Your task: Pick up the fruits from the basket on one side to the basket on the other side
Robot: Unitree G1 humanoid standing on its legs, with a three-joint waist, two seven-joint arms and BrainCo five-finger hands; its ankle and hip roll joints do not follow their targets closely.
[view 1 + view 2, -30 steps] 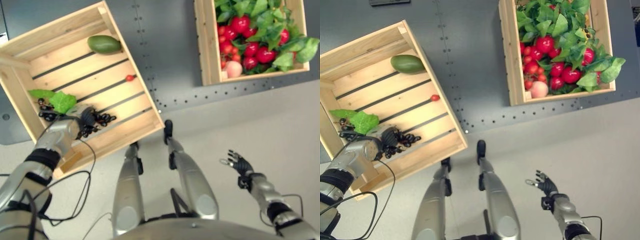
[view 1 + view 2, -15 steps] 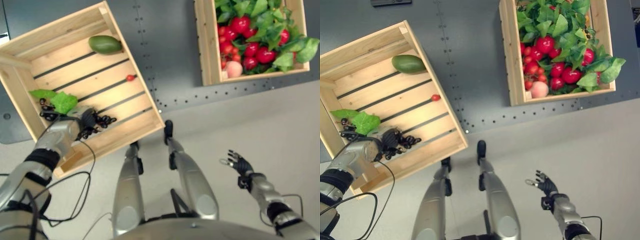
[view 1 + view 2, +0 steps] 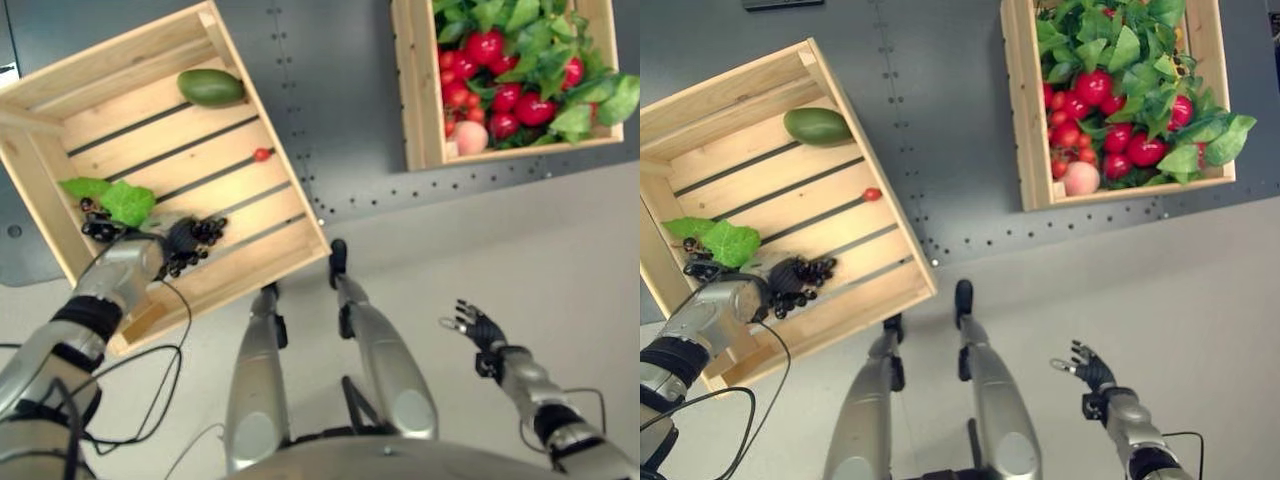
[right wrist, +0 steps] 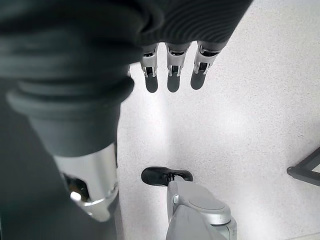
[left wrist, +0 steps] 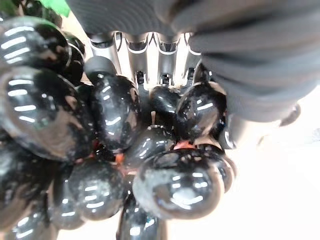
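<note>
While the left robot hand (image 3: pixel 150 250) closes on the bunch of glossy black grapes (image 3: pixel 192 243) inside the left slatted wooden crate (image 3: pixel 845 110), the open right robot hand (image 3: pixel 1087 369) idles far right, near side.

Bare dark tabletop (image 3: pixel 940 120) between left crate (image 3: pixel 885 240) and packed right crate (image 3: pixel 1018 120): open passage.

Right crate (image 3: pixel 415 110) far end cut off by upper picture edge, left crate (image 3: pixel 40 215) corner cut off at left edge, grapes (image 3: pixel 190 245) partly hidden under left hand (image 3: pixel 150 250), fruit beneath leaves (image 3: pixel 1120 50) hidden.
</note>
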